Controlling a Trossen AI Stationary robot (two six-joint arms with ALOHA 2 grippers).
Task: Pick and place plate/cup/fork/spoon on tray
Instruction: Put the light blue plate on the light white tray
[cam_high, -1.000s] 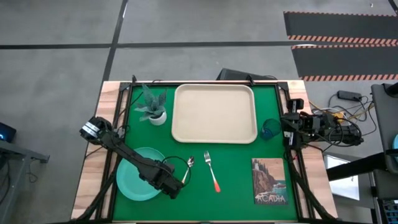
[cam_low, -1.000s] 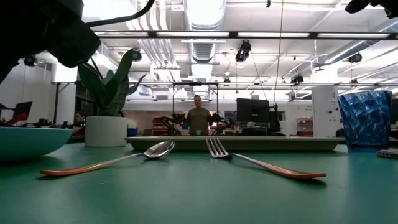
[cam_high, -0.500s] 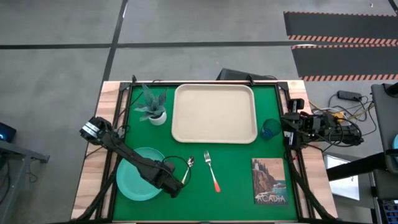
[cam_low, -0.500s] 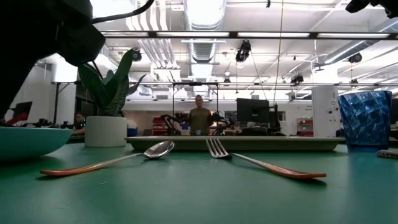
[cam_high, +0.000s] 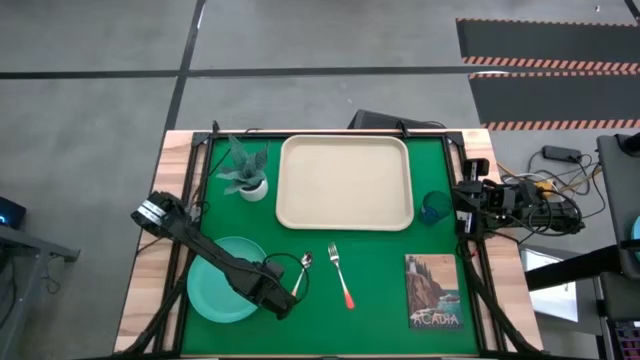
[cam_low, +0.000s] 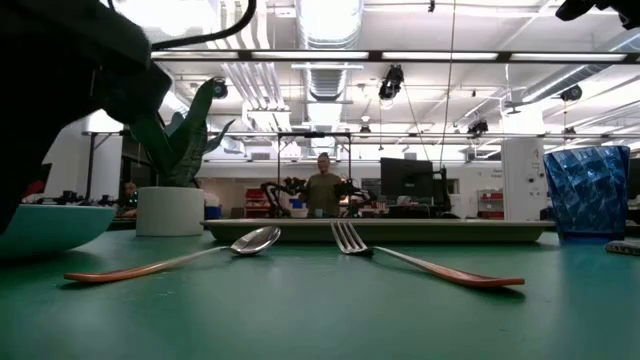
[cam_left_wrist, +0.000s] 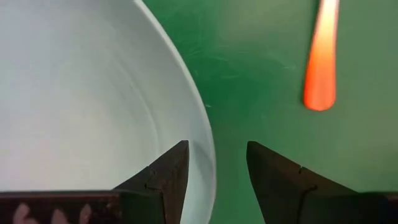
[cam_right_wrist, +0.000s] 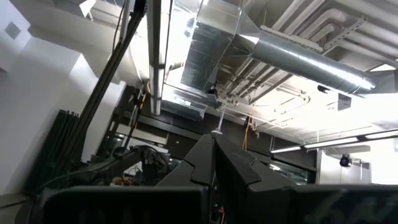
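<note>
The left gripper (cam_left_wrist: 216, 163) is straddling the turquoise plate's (cam_left_wrist: 74, 99) rim with fingers spread, something only its wrist view reveals; the spoon (cam_high: 299, 272) is lying just beside it, the fork (cam_high: 340, 274) and tray (cam_high: 345, 182) beyond. The right gripper (cam_right_wrist: 214, 155) is resting pinched shut, pointing at the ceiling.

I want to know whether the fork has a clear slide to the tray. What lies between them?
Nothing: in the high view only bare green mat separates the fork tines from the near rim of the tray. The spoon lies off to the side.
</note>
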